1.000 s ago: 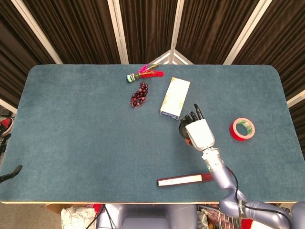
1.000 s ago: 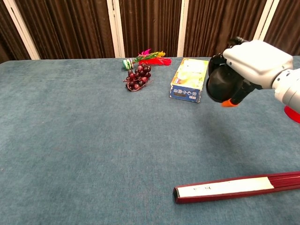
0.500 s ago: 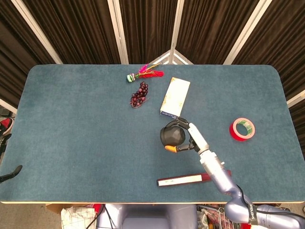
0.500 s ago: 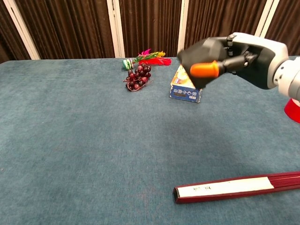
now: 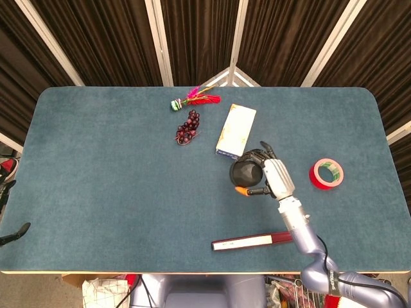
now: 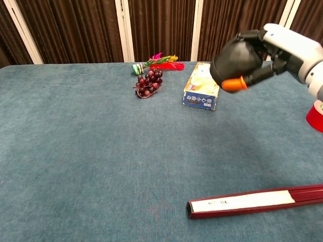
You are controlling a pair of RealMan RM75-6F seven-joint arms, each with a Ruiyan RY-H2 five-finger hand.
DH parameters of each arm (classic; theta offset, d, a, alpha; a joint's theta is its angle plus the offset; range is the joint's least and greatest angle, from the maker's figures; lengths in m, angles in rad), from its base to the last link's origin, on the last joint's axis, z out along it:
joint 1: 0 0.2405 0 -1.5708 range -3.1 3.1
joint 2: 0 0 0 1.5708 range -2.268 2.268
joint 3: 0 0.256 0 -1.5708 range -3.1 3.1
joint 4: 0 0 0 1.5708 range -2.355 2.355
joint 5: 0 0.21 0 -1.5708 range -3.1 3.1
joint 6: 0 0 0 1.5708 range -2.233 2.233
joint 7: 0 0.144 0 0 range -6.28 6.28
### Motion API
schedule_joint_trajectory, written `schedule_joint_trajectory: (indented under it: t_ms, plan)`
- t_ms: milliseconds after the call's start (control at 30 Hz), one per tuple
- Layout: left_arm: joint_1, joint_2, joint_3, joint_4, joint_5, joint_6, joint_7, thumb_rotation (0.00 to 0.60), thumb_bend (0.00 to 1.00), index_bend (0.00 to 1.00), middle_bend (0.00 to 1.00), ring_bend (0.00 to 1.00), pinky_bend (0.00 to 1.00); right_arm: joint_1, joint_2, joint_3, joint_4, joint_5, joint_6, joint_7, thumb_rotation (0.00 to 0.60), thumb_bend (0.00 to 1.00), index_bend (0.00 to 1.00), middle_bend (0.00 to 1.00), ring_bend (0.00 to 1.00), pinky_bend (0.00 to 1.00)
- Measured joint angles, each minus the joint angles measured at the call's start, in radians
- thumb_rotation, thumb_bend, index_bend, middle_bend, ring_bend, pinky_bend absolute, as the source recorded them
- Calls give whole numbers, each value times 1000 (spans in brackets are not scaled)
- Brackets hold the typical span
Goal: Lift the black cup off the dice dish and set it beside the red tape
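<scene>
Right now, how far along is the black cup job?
Lifted: the right hand holds the black cup in the air, fingers wrapped round it, near the yellow box. No dice dish shows. Left: carry it to the red tape and set it beside it.

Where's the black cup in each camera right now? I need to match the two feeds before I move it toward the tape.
Head view: the black cup sits right of center, held by the right hand, just below the yellow box.
Chest view: the cup is upper right, raised above the table in that hand.
Shared landmark: the yellow box, just left of the cup in the chest view.
</scene>
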Motion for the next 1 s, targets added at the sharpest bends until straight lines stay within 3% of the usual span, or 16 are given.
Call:
schedule_joint_trajectory:
  t_ms: [133, 233, 333, 467, 733, 1000]
  plan:
    - [0, 0, -1, 1, -2, 0, -1, 600, 310, 119, 0, 0, 88, 2, -20, -18, 57, -21, 31, -417, 600, 94, 473, 524, 245, 0]
    - [0, 0, 0, 1, 0, -1, -1, 600, 311, 119, 0, 0, 88, 3, -31, -32, 90, -30, 46, -610, 600, 94, 473, 524, 245, 0]
    - [1, 0, 1, 0, 2, 1, 0, 600, 311, 120, 0, 0, 88, 2, -38, -43, 103, -27, 50, -702, 600, 94, 474, 523, 245, 0]
    - [1, -1, 0, 0, -2, 0, 2, 600, 311, 120, 0, 0, 88, 1, -35, -58, 95, -4, 32, -673, 600, 94, 474, 524, 245, 0]
    - [-1, -3, 1, -1, -3, -2, 10, 600, 311, 120, 0, 0, 88, 8, 5, -103, 48, 76, -77, -399, 600, 94, 473, 524, 245, 0]
    - [-2, -3, 0, -1, -5, -5, 12, 600, 311, 120, 0, 0, 88, 31, 40, -145, 8, 167, -188, -420, 600, 94, 473, 524, 245, 0]
